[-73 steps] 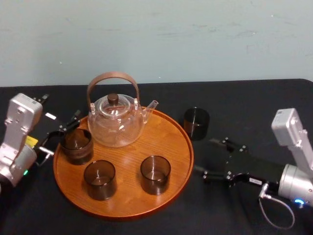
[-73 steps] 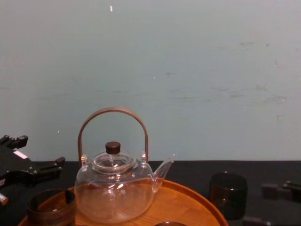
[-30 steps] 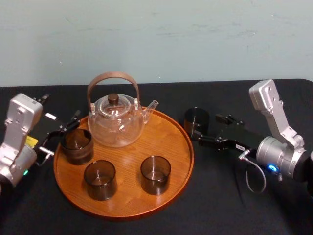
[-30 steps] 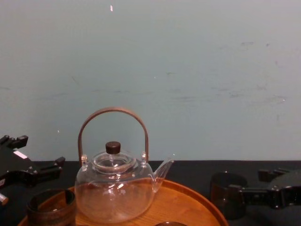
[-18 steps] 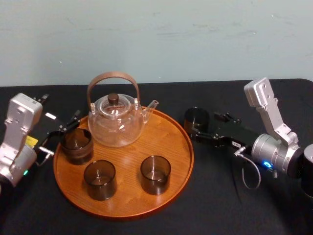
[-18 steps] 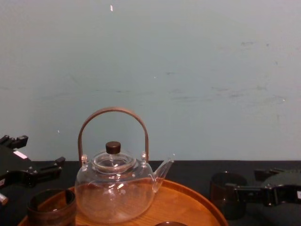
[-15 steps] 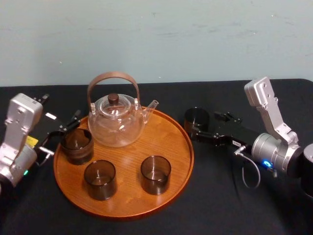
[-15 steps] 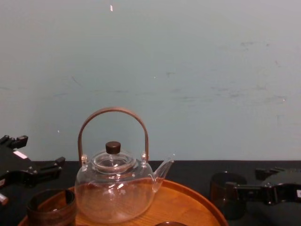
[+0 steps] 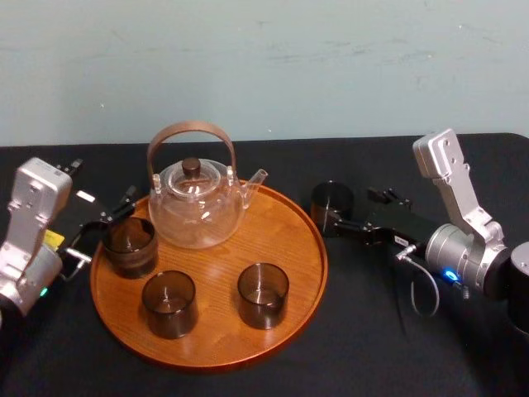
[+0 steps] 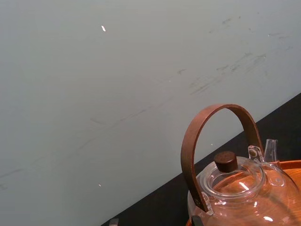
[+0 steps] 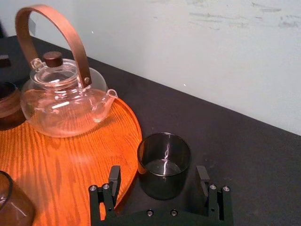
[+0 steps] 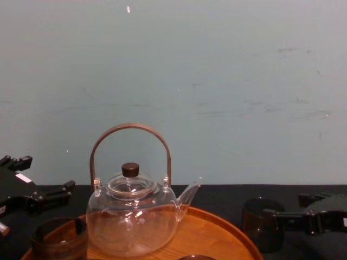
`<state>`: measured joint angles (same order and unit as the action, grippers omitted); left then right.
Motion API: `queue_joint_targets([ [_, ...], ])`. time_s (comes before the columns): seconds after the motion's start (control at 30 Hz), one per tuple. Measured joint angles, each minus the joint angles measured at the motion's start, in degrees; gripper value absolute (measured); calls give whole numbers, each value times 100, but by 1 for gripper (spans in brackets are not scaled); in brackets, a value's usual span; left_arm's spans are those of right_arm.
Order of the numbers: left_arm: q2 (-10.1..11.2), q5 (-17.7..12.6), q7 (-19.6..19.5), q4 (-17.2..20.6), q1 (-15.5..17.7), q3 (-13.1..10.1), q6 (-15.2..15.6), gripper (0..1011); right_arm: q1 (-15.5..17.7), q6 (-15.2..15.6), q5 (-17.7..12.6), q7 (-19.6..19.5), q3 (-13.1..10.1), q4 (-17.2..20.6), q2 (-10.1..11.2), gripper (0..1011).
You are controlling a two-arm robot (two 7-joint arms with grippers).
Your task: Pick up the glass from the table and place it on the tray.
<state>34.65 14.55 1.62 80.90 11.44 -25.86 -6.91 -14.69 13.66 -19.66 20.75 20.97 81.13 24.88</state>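
Glass [image 11: 163, 165] flanked by spread right gripper [image 11: 158, 171], tray [image 11: 70, 165] partly cropped

a glass teapot [image 10: 237, 190] with a brown handle [image 10: 220, 109] sits on the tray [image 10: 294, 172], pale wall [image 10: 94, 94] behind.

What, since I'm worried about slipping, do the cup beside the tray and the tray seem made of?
The cup: likely smoky dark glass, glossy, see-through wall with bright glints. The tray: wood, smooth low-sheen finish, orange-brown with clear grain lines.

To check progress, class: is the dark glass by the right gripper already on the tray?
No, the glass stands on the table beside the tray, within the open right gripper.
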Motion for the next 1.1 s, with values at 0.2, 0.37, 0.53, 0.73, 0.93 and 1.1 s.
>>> queue_joint_targets([
  [0.2,0,0,0,0,0,0,0,1001,-91,74,137,-54,11,-146,-85,1002],
  [0.37,0,0,0,0,0,0,0,1001,-176,101,220,-58,17,-273,-154,1002],
  [0.53,0,0,0,0,-1,0,0,1001,-278,116,301,-55,30,-411,-227,1002],
  [0.73,0,0,0,0,0,0,0,1001,-421,131,415,-33,71,-619,-328,1002],
  [0.93,0,0,0,0,0,0,0,1001,-524,135,505,7,103,-794,-411,1002],
  [1.1,0,0,0,0,0,0,0,1001,-593,135,564,38,119,-906,-464,1002],
])
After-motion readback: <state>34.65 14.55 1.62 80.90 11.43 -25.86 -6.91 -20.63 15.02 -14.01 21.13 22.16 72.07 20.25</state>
